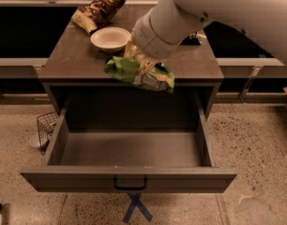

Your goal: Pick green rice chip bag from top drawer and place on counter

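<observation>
The green rice chip bag (139,74) hangs in the air at the counter's front edge, above the back of the open top drawer (129,149). My gripper (136,60) is shut on the top of the bag, with the big white arm (218,8) reaching in from the upper right. The drawer stands pulled out and its floor is bare; its black pull handle (130,184) shows at the middle of the front. The counter (73,62) is a grey-brown tabletop behind the drawer.
A white bowl (110,39) and a brown-and-tan chip bag (101,6) lie on the counter's back left. A dark object (192,37) peeks from behind the arm at the right. A wire basket (44,125) stands on the floor left of the drawer. Blue tape cross (136,207) marks the floor.
</observation>
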`<state>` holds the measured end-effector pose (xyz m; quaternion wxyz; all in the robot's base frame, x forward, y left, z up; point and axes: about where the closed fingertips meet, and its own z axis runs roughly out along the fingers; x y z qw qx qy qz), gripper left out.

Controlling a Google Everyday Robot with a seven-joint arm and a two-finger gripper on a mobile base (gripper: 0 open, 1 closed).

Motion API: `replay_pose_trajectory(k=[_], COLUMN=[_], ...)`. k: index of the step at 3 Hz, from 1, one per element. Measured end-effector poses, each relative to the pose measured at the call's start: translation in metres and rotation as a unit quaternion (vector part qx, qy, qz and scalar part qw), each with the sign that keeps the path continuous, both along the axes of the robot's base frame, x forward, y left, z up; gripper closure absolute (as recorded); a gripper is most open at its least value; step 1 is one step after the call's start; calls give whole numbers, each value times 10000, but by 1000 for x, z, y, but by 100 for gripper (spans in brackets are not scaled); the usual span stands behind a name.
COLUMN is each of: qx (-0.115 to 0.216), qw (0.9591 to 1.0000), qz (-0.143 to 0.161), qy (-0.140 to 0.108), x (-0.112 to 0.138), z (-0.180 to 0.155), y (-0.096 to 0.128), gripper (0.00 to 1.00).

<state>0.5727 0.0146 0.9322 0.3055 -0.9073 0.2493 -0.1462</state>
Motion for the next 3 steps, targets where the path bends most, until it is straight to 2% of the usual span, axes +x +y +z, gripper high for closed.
replay_pose_trajectory(k=[1,2,3], qx=[-423,-758,-919], qw=[9972,9918,9891], qz=[-372,-593,-615], qy=[-483,-841,-975], x=[26,46,66], z=[16,33,41], y=[-38,-66,-82], gripper=[100,100,100])
